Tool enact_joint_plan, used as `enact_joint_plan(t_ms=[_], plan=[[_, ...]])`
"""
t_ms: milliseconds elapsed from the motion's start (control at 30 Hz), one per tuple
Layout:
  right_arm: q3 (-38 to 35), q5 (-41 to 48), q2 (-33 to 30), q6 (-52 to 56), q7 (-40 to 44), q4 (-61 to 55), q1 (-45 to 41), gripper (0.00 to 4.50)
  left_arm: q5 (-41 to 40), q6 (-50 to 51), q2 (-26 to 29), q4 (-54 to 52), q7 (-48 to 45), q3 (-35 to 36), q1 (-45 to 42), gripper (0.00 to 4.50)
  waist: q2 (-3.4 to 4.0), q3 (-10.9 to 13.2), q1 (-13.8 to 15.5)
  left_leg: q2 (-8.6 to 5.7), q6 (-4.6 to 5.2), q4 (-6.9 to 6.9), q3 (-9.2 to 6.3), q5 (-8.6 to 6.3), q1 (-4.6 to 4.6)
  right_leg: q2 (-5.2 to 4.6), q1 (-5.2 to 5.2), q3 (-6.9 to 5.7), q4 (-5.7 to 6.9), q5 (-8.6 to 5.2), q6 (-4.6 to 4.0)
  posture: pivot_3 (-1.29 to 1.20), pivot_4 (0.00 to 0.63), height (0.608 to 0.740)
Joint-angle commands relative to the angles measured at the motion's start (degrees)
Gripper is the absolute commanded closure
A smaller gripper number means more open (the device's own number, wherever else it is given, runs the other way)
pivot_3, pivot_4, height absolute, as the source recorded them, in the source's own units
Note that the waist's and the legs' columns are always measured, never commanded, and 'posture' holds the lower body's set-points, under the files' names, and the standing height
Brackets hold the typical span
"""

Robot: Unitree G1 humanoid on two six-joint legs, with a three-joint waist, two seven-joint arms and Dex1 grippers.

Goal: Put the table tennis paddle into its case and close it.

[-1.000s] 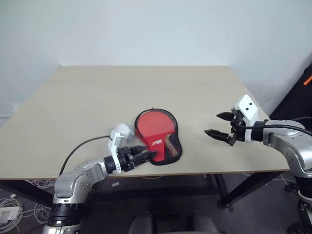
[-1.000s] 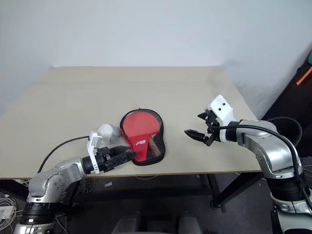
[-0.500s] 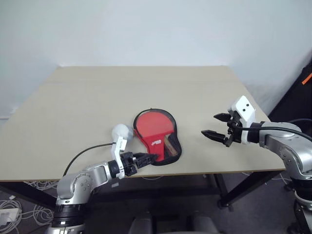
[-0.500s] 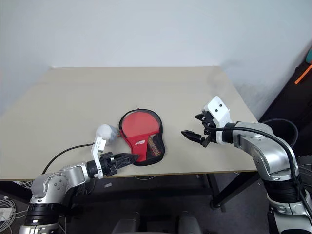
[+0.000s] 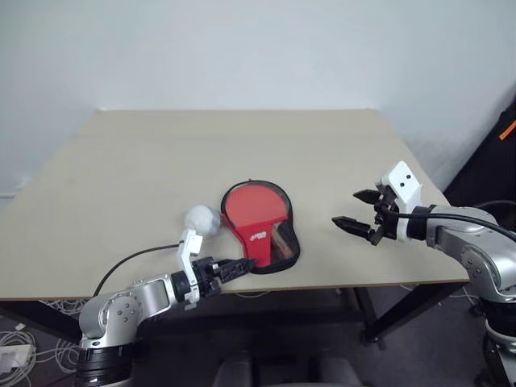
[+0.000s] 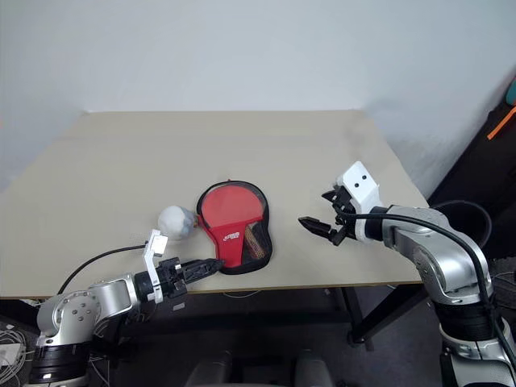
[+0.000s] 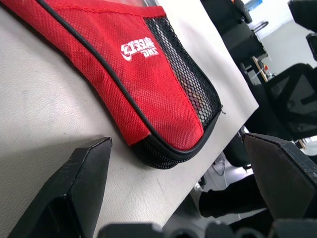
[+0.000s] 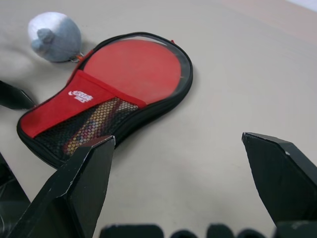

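Low at the near left, the left gripper (image 5: 235, 268) reaches forward from a bent arm below the table's front edge, its two black fingers spread wide and holding nothing, the tips just short of the handle end of the case (image 5: 262, 226). Just beyond it, a pale grey-white ball (image 5: 201, 219) sits on the table (image 5: 161, 161), close beside the case's round end. The case lies flat near the front edge, zipped along its black trim, its narrow end almost at the edge. Inside it, the table tennis paddle (image 8: 136, 67) shows through the clear half as a round red face, with the handle dimly visible behind the black mesh next to the red logo panel. To the right, the right gripper (image 5: 360, 210) hovers above the table, angled slightly down and pointing left toward the case, fingers wide apart and empty, well clear of it. Bare tabletop stretches behind the case to the far edge, and between the case and the right gripper.
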Motion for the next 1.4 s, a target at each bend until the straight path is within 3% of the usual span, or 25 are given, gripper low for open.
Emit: enact_joint_plan(t_ms=[33,133,767,1133,1233,1400], plan=[[-1.77,0.77,0.27,-0.06,-0.91,-2.05,-0.99,0.03,0.30,2.75,-1.95,2.26,3.97,-0.77,-0.69,0.00,0.01,0.00,0.03,0.00,0.00,-0.02,0.00,0.00,0.10,-0.01,0.10,0.00,-0.03,0.00,0.00,0.00,0.000,0.740],[-1.70,0.86,0.69,0.16,-1.27,-2.21,-1.08,0.03,0.30,3.26,-3.33,2.54,5.32,-1.22,-1.91,0.00,0.15,-0.08,0.10,-0.03,0.05,-0.15,-0.02,-0.06,0.70,-0.05,0.64,-0.05,-0.29,-0.05,0.04,0.00,0.000,0.740],[-0.64,1.37,3.04,0.95,-3.31,-2.50,-1.92,0.03,1.65,6.73,-14.58,7.54,15.80,-1.37,-12.63,0.00,0.24,-0.15,2.68,-0.19,0.21,-0.12,-0.12,-0.16,0.67,-0.06,1.00,-0.04,-0.82,-0.02,0.07,0.00,0.000,0.740],[-0.15,1.09,3.77,0.65,-4.06,-2.14,-2.27,0.03,1.95,9.71,-13.65,8.69,18.36,0.15,-13.49,0.00,0.24,-0.15,2.52,-0.19,0.20,-0.14,-0.12,-0.16,0.67,-0.06,1.04,-0.05,-0.83,-0.02,0.07,0.00,0.000,0.740],[-0.03,0.92,3.80,0.54,-4.09,-1.86,-2.57,0.00,2.33,10.71,-12.21,9.63,17.70,-0.16,-13.08,0.60,0.24,-0.15,2.38,-0.18,0.20,-0.17,-0.12,-0.17,0.67,-0.04,1.02,-0.05,-0.83,-0.03,0.07,0.00,0.000,0.740],[0.06,0.85,3.66,0.54,-3.98,-1.74,-2.95,0.00,2.61,11.59,-10.58,10.74,16.67,-1.32,-12.96,2.35,0.24,-0.15,1.67,-0.16,0.19,-0.23,-0.10,-0.17,0.66,-0.03,0.96,-0.04,-0.83,-0.03,0.06,0.00,0.000,0.740]])
